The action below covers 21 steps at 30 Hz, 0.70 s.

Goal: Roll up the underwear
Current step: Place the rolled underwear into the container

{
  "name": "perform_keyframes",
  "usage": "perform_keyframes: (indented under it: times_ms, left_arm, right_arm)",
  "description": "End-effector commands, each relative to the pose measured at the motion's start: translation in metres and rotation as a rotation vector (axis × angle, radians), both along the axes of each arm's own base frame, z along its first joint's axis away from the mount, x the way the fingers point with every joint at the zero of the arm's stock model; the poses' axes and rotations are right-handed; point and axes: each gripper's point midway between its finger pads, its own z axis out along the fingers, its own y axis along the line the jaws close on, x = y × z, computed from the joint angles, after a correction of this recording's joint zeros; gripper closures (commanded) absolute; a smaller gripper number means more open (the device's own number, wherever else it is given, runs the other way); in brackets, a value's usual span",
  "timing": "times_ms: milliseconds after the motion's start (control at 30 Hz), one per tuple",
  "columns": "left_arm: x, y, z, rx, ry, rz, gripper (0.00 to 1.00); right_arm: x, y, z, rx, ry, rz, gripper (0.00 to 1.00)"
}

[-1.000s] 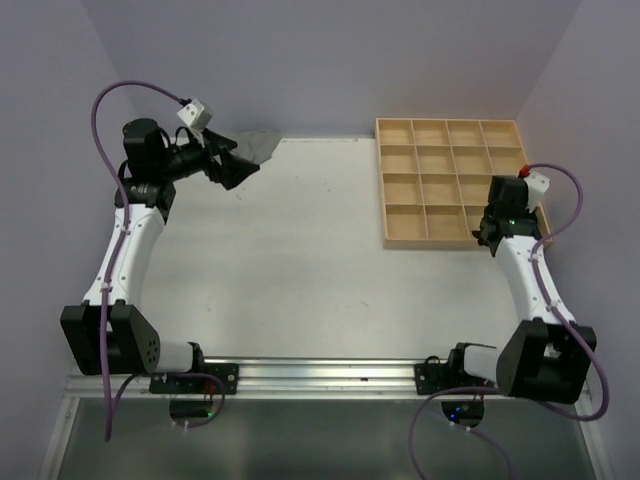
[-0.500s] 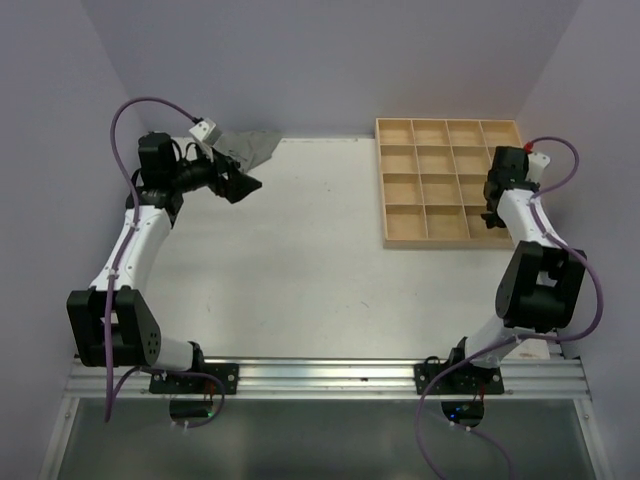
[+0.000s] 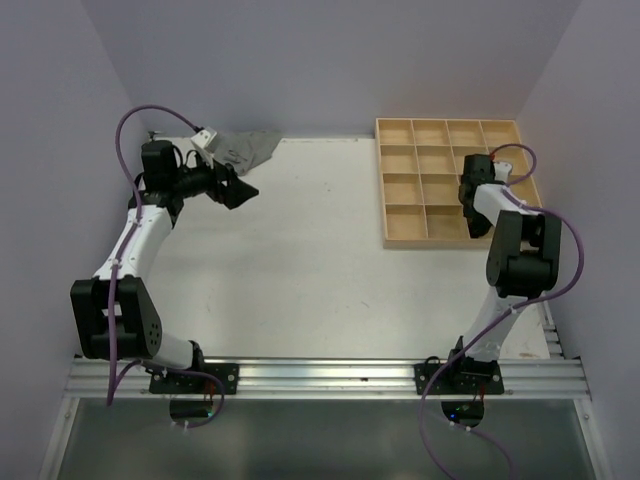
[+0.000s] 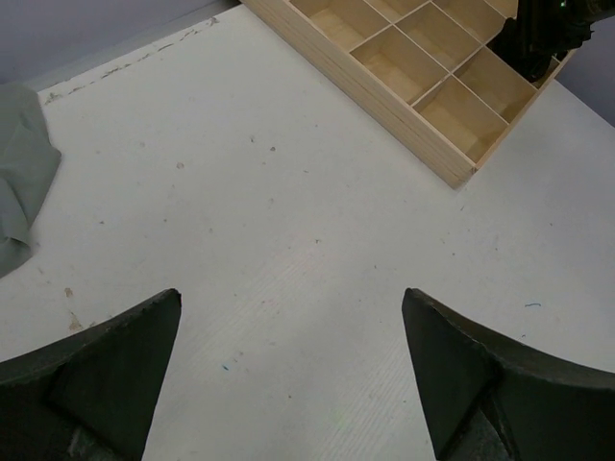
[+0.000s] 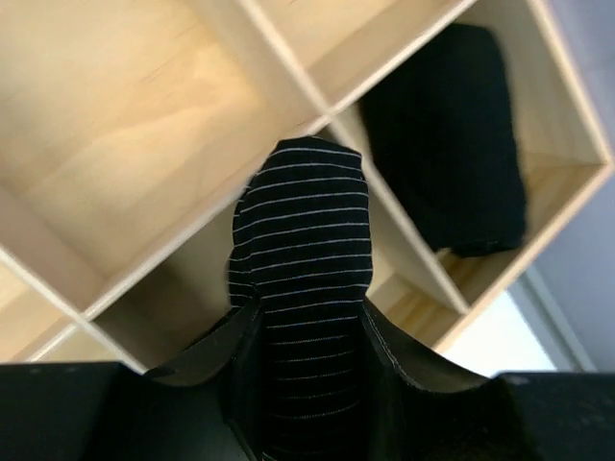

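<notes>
Right hand [image 5: 306,322]: clamped on a rolled pair of black striped underwear [image 5: 300,230], pressing both flanks so the roll cannot spring open while I carry it
Striped roll's place: in the air over the wooden tray [image 5: 115,106], its free end above a crossing of divider walls; it is not down in any cell, and I cannot tell which cell it is meant for
Black roll [image 5: 447,134]: already lying snug in the cell just beyond, near the tray's edge; I judge the tray is where finished rolls go, one to a cell
Left hand [image 4: 291,298]: spread wide apart and holding nothing, high over the bare bench [image 4: 288,192]; I judge it is open like this so it can take cloth next
Grey underwear [image 4: 19,182]: loose and unrolled at the back left of the bench, near my left hand but apart from it
Step in hand: as I judge it, seating the striped roll in a free cell; the grey pair is not yet rolled
</notes>
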Motion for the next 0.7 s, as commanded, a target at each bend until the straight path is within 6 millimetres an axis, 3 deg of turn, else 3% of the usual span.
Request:
perform_keyframes:
  times_ms: [0,267,433,667]
  left_arm:
    - [0.000,0.005,-0.003,0.008,-0.018,-0.015,0.00]
    - [0.001,0.010,-0.006,0.007,-0.004,-0.017,0.00]
    - [0.001,0.010,-0.007,0.010,0.002,-0.019,0.00]
    - [0.000,0.010,-0.005,0.011,0.018,-0.024,0.00]
  right_arm:
    - [0.020,0.006,-0.003,0.018,-0.056,-0.009,1.00]
    - [0.017,0.014,-0.034,0.140,-0.055,-0.005,1.00]
    - [0.026,0.018,-0.034,0.164,-0.089,0.066,1.00]
    - [0.020,0.010,-0.042,0.292,-0.111,0.098,0.97]
